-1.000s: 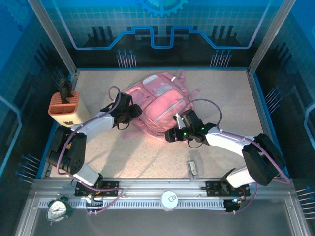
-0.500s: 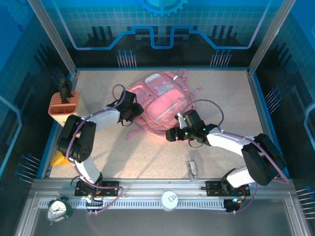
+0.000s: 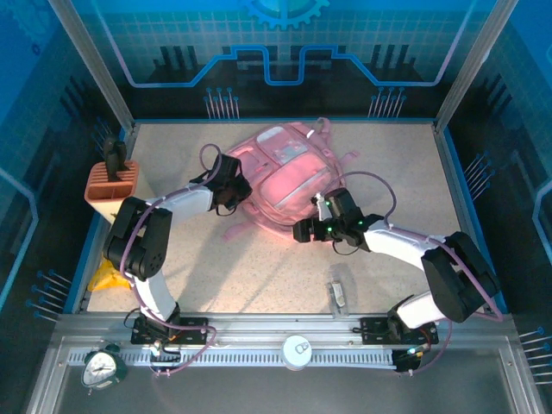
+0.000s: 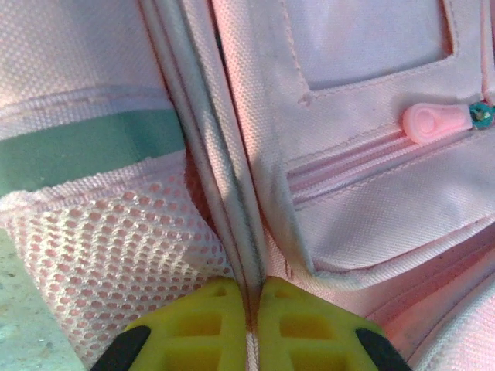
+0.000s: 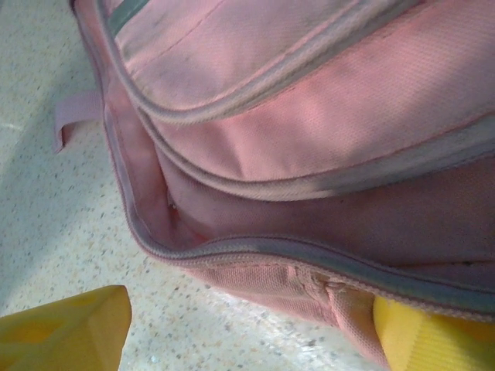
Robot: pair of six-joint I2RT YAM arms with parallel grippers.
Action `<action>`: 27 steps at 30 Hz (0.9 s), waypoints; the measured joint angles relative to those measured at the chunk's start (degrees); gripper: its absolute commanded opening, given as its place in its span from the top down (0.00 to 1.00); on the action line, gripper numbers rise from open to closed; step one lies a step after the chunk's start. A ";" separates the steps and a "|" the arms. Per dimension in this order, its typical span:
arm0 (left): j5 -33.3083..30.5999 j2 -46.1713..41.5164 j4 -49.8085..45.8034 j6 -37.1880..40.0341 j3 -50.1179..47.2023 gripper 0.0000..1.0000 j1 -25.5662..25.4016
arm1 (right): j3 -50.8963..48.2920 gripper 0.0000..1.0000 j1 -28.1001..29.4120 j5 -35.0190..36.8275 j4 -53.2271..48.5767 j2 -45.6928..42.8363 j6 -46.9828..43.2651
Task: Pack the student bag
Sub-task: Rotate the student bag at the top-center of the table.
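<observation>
Left wrist: left gripper (image 4: 251, 328) clamped on student bag (image 4: 371, 216) piping; right gripper (image 5: 247, 328) wide at its edge; pen holder (image 3: 112, 191) at table's (image 3: 259, 276) left edge.

1. Student bag (image 3: 285, 177): lies on the table (image 3: 250, 276), in its rear half, near the middle.
2. Pen holder box (image 3: 112, 188): stands at the table's left edge, left of the bag and well apart from it.
3. Left gripper (image 3: 231, 193): at the bag's left side, fingers together on a seam between a mesh side pocket (image 4: 116, 255) and a zipped front pocket (image 4: 371, 178).
4. Right gripper (image 3: 302, 231): at the bag's near edge, with the bag's corner between its parted fingers.
5. Small item (image 3: 337, 294): on the table's near right part, before the bag and apart from it.
6. Clock (image 3: 103, 366) and round disc (image 3: 297, 351): on the front ledge (image 3: 448, 379), before the arm bases, with the clock at left and the disc in the middle.
</observation>
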 measured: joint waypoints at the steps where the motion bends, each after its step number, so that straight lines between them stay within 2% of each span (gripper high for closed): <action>1: 0.46 -0.02 0.09 0.00 0.00 0.99 -0.11 | 0.55 0.14 -1.03 -0.09 -0.26 0.37 0.00; 8: 1.66 -3.32 1.07 -2.47 -1.44 1.00 -3.02 | 5.53 0.09 -10.36 0.00 -1.31 4.59 0.28; 16: 1.46 -9.73 6.45 -10.34 -7.72 1.00 -13.84 | 16.37 0.02 -21.22 2.73 -3.69 8.52 2.23; 19: 0.50 -10.80 8.02 -12.68 -7.82 1.00 -15.54 | 18.56 0.00 -21.79 2.99 -4.39 8.13 2.51; 23: -2.05 -11.61 8.17 -13.68 -7.82 0.87 -15.67 | 16.63 0.00 -21.16 2.62 -6.86 6.16 2.93; 27: -3.52 -11.63 5.57 -13.29 -7.82 0.82 -13.84 | 12.90 0.00 -20.22 1.38 -9.53 3.26 3.32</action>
